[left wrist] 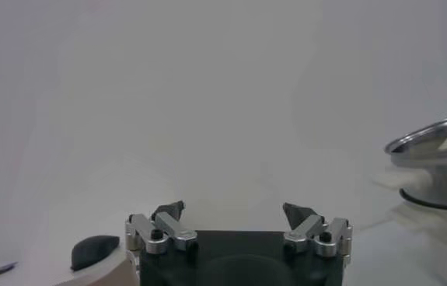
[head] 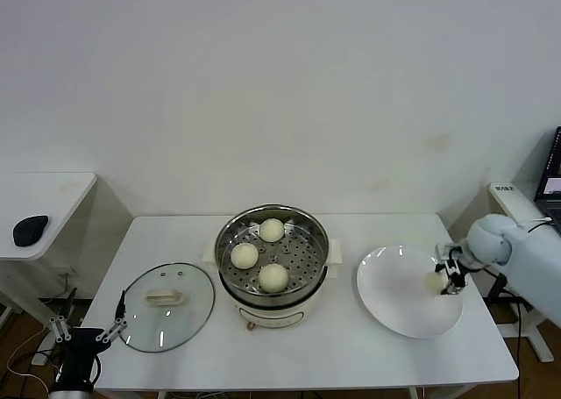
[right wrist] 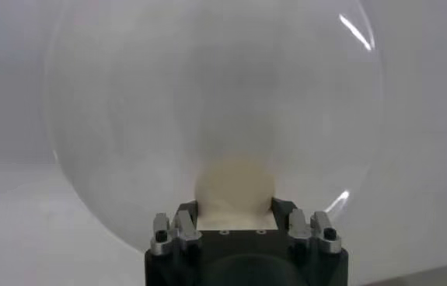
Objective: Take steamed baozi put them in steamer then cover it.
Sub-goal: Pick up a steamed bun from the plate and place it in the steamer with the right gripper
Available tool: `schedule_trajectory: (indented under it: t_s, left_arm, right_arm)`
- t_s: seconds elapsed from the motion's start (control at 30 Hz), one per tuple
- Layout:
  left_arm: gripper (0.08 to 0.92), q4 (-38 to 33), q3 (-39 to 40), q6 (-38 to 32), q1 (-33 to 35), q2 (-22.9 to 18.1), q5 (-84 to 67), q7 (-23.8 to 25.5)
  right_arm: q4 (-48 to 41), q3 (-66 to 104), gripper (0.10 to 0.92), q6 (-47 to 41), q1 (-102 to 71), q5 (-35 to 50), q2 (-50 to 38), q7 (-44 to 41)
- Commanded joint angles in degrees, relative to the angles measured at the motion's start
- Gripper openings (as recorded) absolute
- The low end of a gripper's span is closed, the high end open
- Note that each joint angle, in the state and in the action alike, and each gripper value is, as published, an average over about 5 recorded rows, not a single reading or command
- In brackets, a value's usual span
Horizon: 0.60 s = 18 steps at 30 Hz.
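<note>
Head view: the right gripper (head: pixel 444 281) reaches in from the table's right edge, fingers closed around a baozi (head: pixel 436 281) on the white plate (head: pixel 394 302). Three buns sit in the steamer (head: pixel 273 267) mid-table; the cover (head: pixel 167 306) lies toward the left front corner. The left gripper (head: pixel 86 331) hangs off that corner.

Left wrist view: the left gripper's fingers (left wrist: pixel 167 211) are spread wide, empty.

Right wrist view: the fingers (right wrist: pixel 186 214) pinch the bun on both sides.

Table (head: pixel 307 355) carrying steamer (head: pixel 273 267) at centre, three baozi (head: pixel 273 230) (head: pixel 244 255) (head: pixel 274 277) on tray inside. Cover (head: pixel 166 307) lying flat to left of steamer, apart. Plate (head: pixel 394 298) to right of steamer, fourth baozi (head: pixel 436 281) on its right part. Side desk (head: pixel 53 193) farther left, mouse (head: pixel 31 231) on it.
</note>
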Motion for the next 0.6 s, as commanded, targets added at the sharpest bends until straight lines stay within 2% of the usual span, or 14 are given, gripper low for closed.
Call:
schedule_trajectory:
  t_s: [0.03,0.3,0.6]
  left_arm:
    - [0.823,-0.31,0.4,0.25,-0.13,0.2,-0.14,-0.02]
    - [0.823,-1.25,0.67,0.48,-0.05,0.17,-0.46,-0.18]
    - [0.823,-2.43,0.64,0.48,0.27,-1.0,-0.42,-0.2]
  right_arm:
    - [11.34,-14.87,0.586,-4.89,24.94,12.68,-1.62,-0.63]
    - [12.2,-28.71,0.585,-12.15,45.82,26.83,9.86,2.39]
    - [13.42,-31.99,0.587,-23.3,45.75,42.03,23.25,9.89]
